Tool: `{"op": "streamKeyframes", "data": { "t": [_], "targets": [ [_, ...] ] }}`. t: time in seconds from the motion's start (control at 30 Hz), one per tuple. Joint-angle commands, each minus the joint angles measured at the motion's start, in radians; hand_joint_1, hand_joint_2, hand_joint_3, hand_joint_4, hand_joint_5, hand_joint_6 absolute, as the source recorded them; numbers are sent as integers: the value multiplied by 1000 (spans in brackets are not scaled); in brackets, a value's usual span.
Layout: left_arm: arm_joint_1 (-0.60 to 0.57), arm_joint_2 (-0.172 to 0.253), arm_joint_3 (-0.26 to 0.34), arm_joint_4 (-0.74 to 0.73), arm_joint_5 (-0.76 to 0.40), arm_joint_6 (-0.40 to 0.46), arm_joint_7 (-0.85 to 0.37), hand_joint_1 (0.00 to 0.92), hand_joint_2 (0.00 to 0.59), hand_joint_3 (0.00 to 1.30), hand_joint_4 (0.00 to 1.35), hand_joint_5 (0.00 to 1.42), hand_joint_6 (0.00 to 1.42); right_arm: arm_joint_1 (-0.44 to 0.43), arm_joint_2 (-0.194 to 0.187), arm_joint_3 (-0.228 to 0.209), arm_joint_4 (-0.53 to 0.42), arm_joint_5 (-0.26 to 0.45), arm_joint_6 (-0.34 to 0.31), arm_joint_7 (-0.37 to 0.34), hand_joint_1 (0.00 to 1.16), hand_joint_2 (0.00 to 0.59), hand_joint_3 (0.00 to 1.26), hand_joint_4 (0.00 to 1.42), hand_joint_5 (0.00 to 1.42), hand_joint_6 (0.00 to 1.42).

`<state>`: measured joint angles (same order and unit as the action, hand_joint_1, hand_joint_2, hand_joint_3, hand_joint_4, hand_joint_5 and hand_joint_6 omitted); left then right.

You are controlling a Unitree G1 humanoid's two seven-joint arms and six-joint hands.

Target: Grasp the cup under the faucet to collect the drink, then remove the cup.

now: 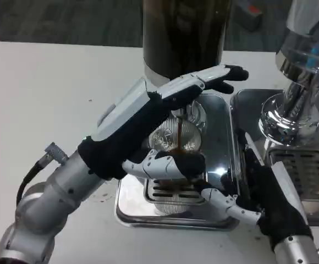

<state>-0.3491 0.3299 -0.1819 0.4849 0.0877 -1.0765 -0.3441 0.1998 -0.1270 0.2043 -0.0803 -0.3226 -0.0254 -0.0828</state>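
A clear cup (173,144) stands on the silver drip tray (221,118) under the faucet (188,110) of a dark drink dispenser (184,33). A thin dark stream (180,131) runs into the cup, and dark drink lies in its bottom. My left hand (140,118) reaches over the cup, its long fingers (214,77) lying on top of the faucet and another finger curling below by the cup's near side. From the lower right, my right hand (269,201) reaches in open beside the cup, white fingers (225,201) stretched to its base. The hands hide much of the cup's wall.
A chrome machine (294,104) with a slotted grate (308,176) stands close at the right, beside the tray. The tray's own grate (168,193) lies in front of the cup. Bare white table (44,88) spreads to the left.
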Motion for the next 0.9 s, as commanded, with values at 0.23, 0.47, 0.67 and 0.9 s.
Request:
{"op": "streamKeyframes", "data": {
  "t": [0.23,0.47,0.67,0.9],
  "targets": [
    [-1,7,-25,22,16,15,-28,0,118,191,135,258,160,-57,22,0,83,37,-45,12,720,162,0,0,0,19],
    [1,10,-16,28,34,11,-15,0,124,196,135,258,157,-91,18,0,110,36,-48,29,722,170,0,0,0,18],
    [-1,11,-1,22,38,19,-2,0,128,197,135,258,157,-108,24,-3,120,41,-47,34,719,175,0,0,0,17],
    [-12,19,26,33,56,29,32,0,130,180,133,245,146,-118,31,-4,134,50,-53,38,717,177,0,0,0,17]
  ]
}}
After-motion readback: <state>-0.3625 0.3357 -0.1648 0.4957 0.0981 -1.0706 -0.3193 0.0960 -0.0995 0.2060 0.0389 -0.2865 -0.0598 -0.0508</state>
